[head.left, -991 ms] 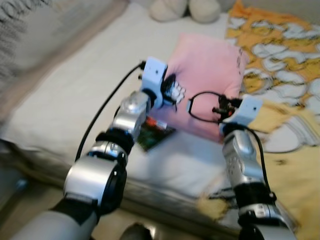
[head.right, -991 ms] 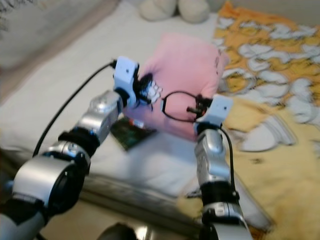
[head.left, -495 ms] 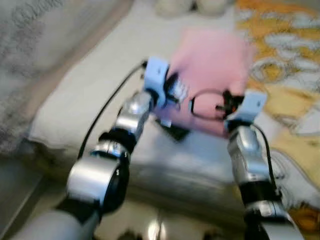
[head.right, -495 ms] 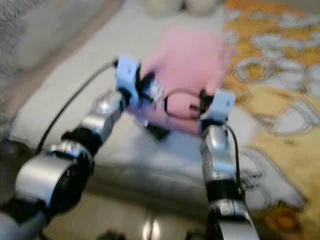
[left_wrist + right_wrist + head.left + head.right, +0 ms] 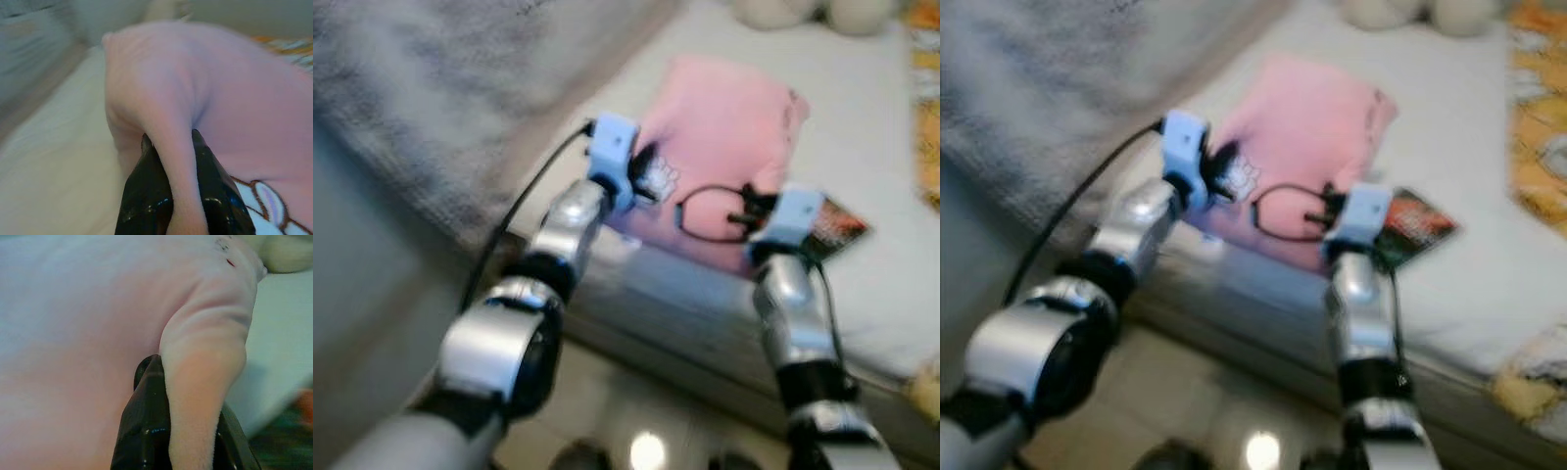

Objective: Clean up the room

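Gripping the pillow (image 5: 724,137) by its near edge, my left claw (image 5: 171,147) and right claw (image 5: 188,382) each pinched a fold of it. It was soft, pale pink and plump, with a small white print near one corner, held just above the white bed (image 5: 871,294).

You're facing a bed (image 5: 862,157) with a white sheet, a dark book (image 5: 830,227) flat on it near the front edge, an orange patterned blanket (image 5: 1538,69) at its right, pale plush shapes (image 5: 803,12) at the far end
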`<state>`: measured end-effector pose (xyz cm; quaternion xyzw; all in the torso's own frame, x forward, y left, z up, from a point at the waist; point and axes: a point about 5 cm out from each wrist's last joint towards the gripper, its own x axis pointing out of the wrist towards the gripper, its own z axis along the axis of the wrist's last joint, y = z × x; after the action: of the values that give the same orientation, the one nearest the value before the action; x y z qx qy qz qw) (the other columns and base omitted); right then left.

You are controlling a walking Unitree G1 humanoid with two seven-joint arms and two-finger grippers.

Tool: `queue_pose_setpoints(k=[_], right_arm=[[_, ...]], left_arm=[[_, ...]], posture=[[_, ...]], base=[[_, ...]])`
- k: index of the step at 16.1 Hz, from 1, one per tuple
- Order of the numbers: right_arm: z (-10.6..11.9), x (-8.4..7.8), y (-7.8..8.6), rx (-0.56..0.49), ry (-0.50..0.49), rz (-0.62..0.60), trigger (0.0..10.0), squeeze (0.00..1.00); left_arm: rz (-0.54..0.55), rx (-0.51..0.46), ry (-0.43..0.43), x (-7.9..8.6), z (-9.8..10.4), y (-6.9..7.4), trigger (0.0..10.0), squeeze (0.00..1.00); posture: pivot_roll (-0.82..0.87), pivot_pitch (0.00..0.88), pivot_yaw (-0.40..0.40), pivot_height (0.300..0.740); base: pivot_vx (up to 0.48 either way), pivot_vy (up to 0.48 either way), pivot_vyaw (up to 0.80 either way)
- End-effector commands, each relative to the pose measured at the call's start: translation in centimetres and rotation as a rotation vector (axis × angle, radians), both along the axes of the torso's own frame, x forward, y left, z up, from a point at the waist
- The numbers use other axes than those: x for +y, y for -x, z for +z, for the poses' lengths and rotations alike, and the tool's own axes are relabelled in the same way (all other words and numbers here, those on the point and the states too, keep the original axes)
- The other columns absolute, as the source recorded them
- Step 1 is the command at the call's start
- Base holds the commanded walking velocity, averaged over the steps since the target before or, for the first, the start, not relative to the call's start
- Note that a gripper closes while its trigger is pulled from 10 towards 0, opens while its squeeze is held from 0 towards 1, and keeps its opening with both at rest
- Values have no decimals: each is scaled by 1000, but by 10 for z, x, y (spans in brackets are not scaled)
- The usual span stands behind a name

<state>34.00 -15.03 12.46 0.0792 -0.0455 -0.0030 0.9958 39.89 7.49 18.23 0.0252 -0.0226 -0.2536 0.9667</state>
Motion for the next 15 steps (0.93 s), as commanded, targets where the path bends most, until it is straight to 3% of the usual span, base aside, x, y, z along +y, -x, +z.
queue_pose_setpoints(k=[1, 3, 5, 7, 15], right_arm=[[-1, -24, 4, 7, 24, -82, 10000, 0], [-4, -23, 8, 7, 17, -80, 10000, 0], [-9, -24, 12, 23, 24, -91, 10000, 0], [-13, -23, 15, 32, 35, -89, 10000, 0], [-16, -27, 14, 52, 29, -96, 10000, 0]], left_arm=[[85, -80, 42, 16, 23, -7, 10000, 0], [127, -81, 39, 19, 21, -8, 10000, 0], [85, -70, 150, 17, 24, -7, 10000, 0], [49, -89, 94, 9, 23, -5, 10000, 0], [81, -57, 96, 12, 19, -6, 10000, 0]], posture=[[-65, 0, 78, 740], [-81, 0, 89, 740], [-89, 0, 98, 740], [-95, 0, 103, 740], [-89, 0, 97, 740]], base=[[0, 480, 0], [0, 195, 0], [127, 0, 0], [439, 0, 0], [444, 0, 0]])
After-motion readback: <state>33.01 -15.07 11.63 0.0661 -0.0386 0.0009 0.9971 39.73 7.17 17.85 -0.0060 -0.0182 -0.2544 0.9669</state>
